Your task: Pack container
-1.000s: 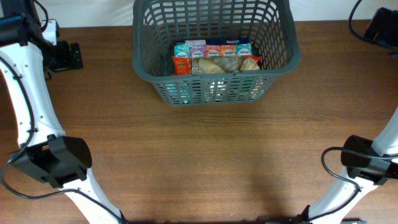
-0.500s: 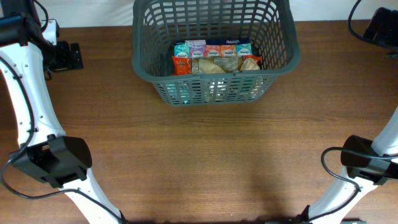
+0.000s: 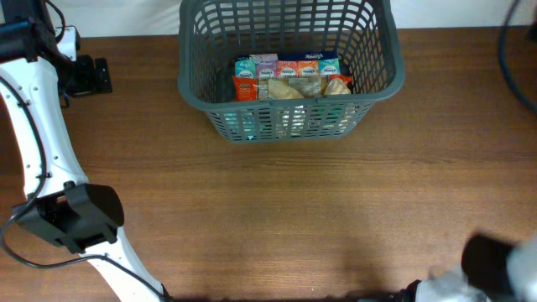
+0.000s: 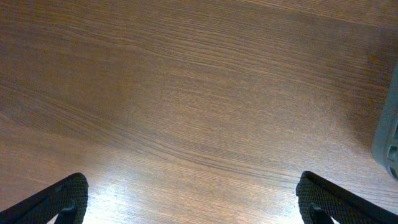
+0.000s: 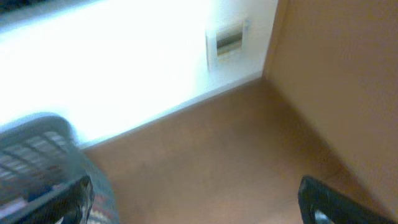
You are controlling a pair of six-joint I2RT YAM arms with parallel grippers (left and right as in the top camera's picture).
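Left gripper [image 4: 193,205] and right gripper [image 5: 199,205] are held spread and empty, seemingly because packets [image 3: 289,77] are already stowed in the container [image 3: 289,102]

Free table [image 3: 277,210] along the front; container [image 3: 285,102] at the back

The container [image 3: 382,80] stands at the middle of the bench's [image 3: 294,210] far edge. Inside it, packets [image 3: 289,75] lie in rows toward its far wall. The left arm [image 3: 71,214] stands over the bench's left side, well apart from the container.
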